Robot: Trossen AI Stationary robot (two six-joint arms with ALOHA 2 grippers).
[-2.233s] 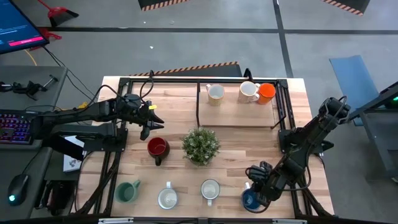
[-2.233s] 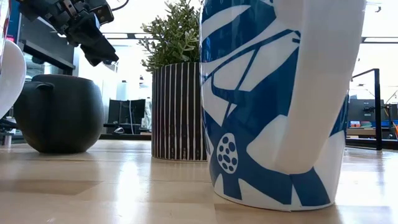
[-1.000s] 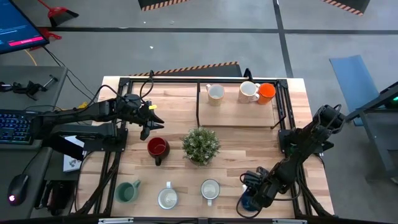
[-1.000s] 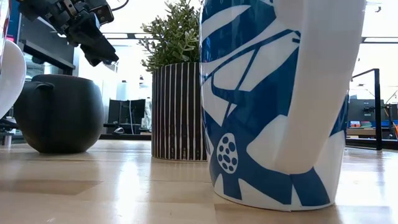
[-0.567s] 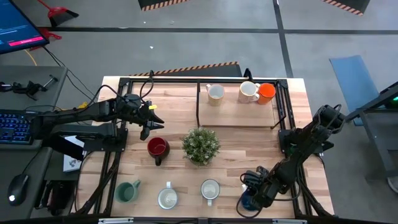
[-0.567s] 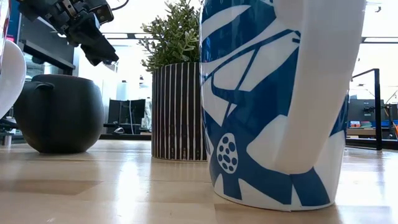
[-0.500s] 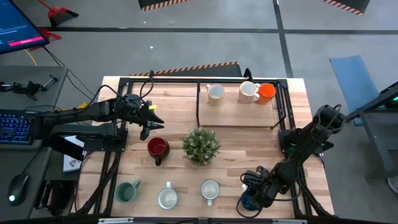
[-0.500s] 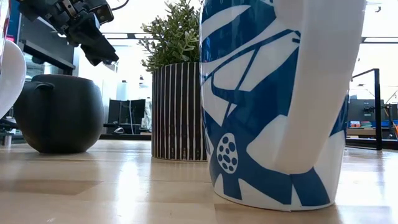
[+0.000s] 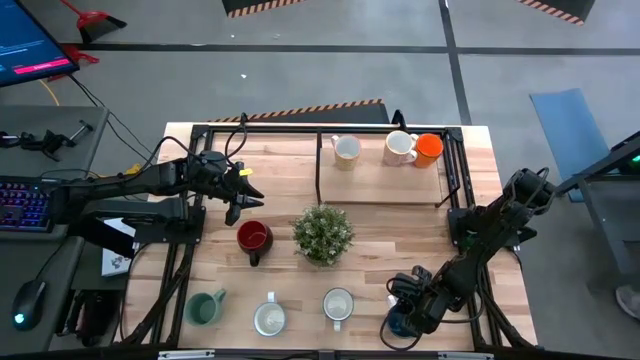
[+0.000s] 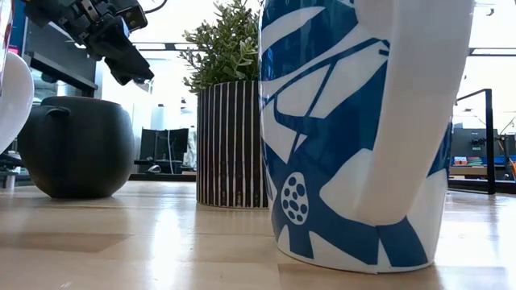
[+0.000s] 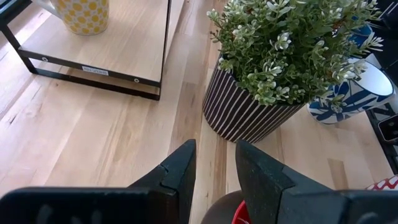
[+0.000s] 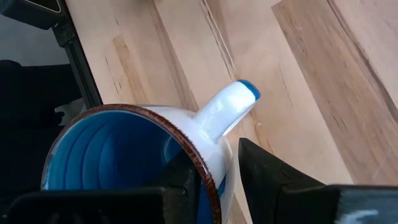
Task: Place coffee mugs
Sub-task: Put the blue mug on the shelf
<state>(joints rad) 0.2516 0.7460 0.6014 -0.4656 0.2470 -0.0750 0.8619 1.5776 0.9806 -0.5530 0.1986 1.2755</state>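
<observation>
A robotics lab or workshop: wooden table (image 9: 380,235) ringed by a black metal frame (image 9: 320,128) on a bare grey concrete floor (image 9: 330,75) with striped hazard tape (image 9: 300,109), flanked on the left by a desk with keyboard (image 9: 22,203), mouse (image 9: 30,300) and monitor (image 9: 30,50)

The wooden tabletop (image 9: 380,225) carried a potted plant (image 9: 322,233) at its centre, a red mug (image 9: 253,238) beside it, four mugs along the near edge, and three along the far edge.
</observation>
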